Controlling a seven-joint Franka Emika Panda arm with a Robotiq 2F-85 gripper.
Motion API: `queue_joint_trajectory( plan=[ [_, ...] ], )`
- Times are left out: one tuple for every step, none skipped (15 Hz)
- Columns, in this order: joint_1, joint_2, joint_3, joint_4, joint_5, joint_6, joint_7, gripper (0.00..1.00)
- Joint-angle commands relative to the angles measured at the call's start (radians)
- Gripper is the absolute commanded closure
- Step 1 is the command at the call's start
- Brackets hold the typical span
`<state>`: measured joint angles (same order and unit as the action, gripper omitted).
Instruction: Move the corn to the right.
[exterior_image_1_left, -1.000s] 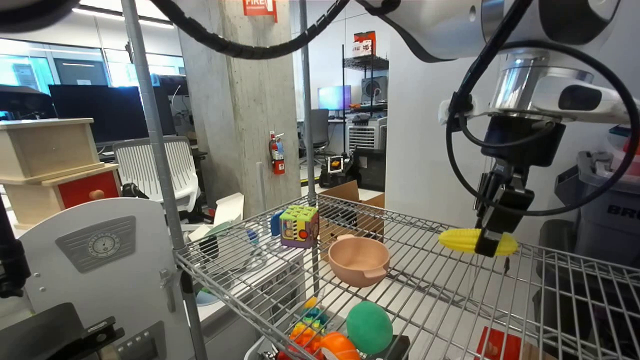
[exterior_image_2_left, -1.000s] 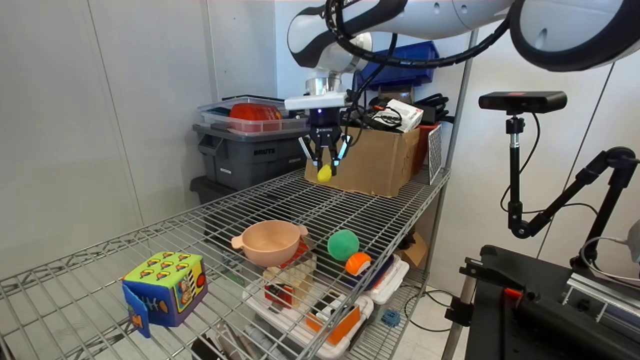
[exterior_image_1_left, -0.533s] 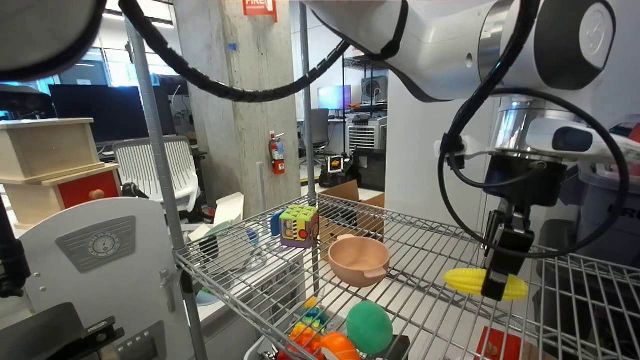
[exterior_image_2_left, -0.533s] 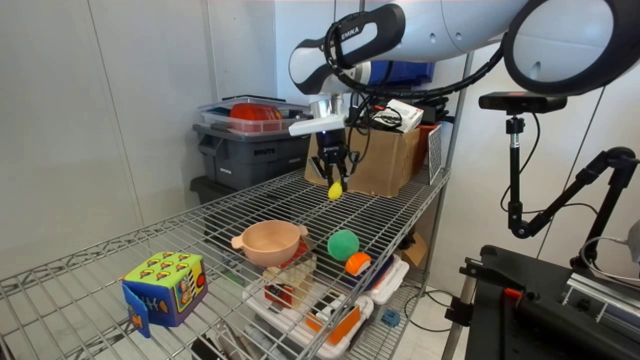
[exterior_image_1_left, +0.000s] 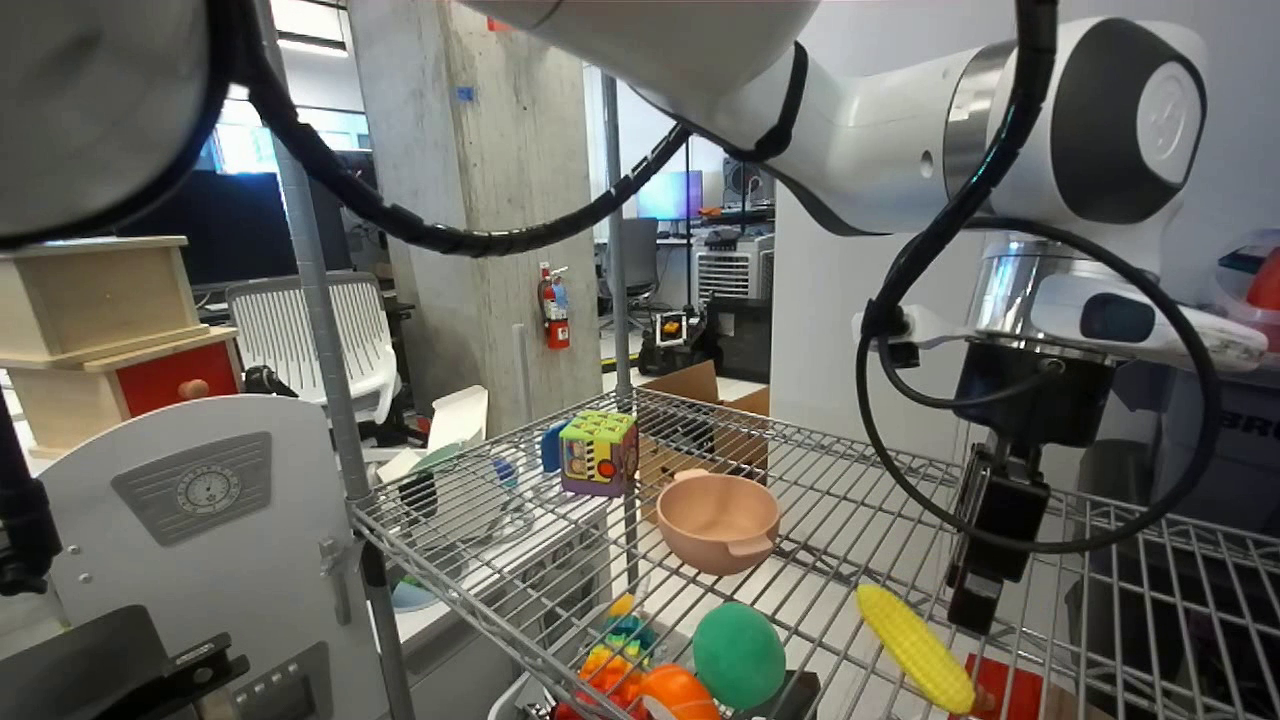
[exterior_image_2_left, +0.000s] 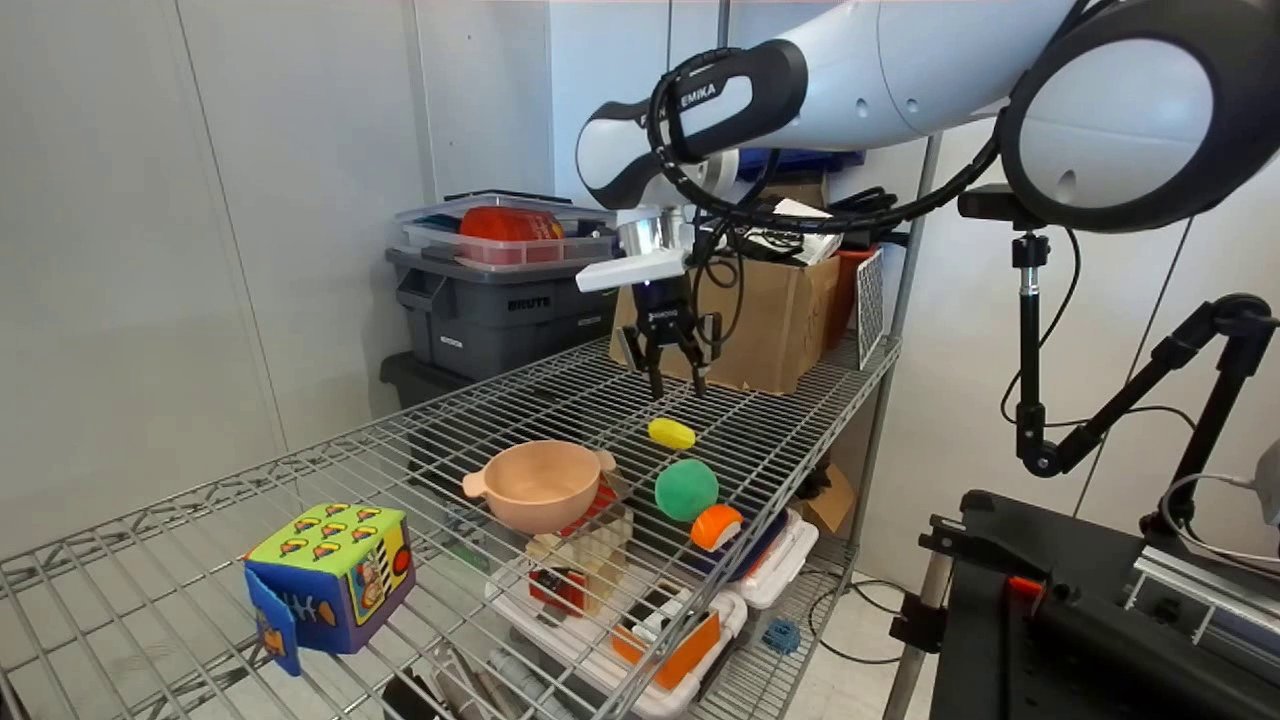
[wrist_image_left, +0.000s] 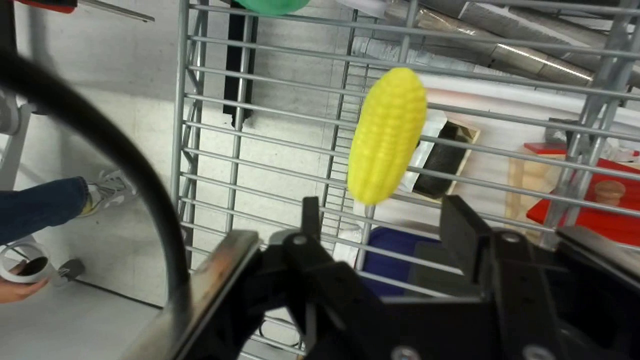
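watching the white panel (exterior_image_1_left: 220, 570): far left in an exterior view, a round dial (exterior_image_1_left: 208, 490) set in its upper part, and i see a grey post (exterior_image_1_left: 325, 350) slanting up behind its right side.
soft cube (exterior_image_1_left: 598, 455): on the wire shelf (exterior_image_1_left: 850, 520) near a far corner, green on top, a blue flap sticking out at its left.
orange toy (exterior_image_1_left: 680, 690): low in that view, just beside the ball; whether they touch i can't tell.
tan bowl (exterior_image_1_left: 705, 555): right of the cube and apart from it, upright, mouth up, tab handles on opposite sides.
green ball (exterior_image_1_left: 738, 655): below the bowl in my view, apart from it.
yellow corn (exterior_image_1_left: 915, 648): right of the ball, at a slant over the shelf (i can't be sure from here that it touches the wires).
gripper (exterior_image_2_left: 678, 391): pointing down above the corn, in both exterior views.
fingers (wrist_image_left: 310, 220): spread wide; my wrist view puts the corn just beyond the tips, apart from both.
arm (exterior_image_1_left: 880, 140): white, reaching in from above, black cable (exterior_image_1_left: 932, 242) looping by the wrist.
grey bin (exterior_image_1_left: 1240, 480): behind the gripper, at the right edge.
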<state>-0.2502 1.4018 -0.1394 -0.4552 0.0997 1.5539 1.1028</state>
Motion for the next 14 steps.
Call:
queue_joint_trajectory(
  plan=[
    [-0.004,0.000,0.020,0.010,-0.007,-0.010,0.017,0.05],
    [-0.005,0.000,0.022,0.011,-0.006,-0.009,0.017,0.00],
    [-0.004,0.000,0.023,0.011,-0.006,-0.009,0.017,0.00],
    [-0.004,0.000,0.025,0.012,-0.005,-0.007,0.015,0.00],
    [-0.005,0.000,0.027,0.013,-0.005,-0.005,0.016,0.00],
    [-0.005,-0.003,0.030,0.010,-0.003,-0.013,0.012,0.00],
    [-0.004,0.004,0.023,0.010,-0.012,-0.005,0.005,0.00],
    [-0.004,0.006,0.024,0.013,-0.012,-0.007,0.005,0.00],
    [-0.005,0.009,0.024,0.019,-0.012,-0.010,0.005,0.00],
    [-0.005,0.013,0.024,0.025,-0.012,-0.013,0.005,0.00],
    [-0.006,0.016,0.024,0.029,-0.012,-0.015,0.006,0.00],
    [-0.006,0.017,0.024,0.032,-0.012,-0.016,0.006,0.00],
    [-0.006,0.018,0.024,0.033,-0.012,-0.017,0.006,0.00],
    [-0.006,0.019,0.024,0.035,-0.012,-0.018,0.006,0.00]
  ],
)
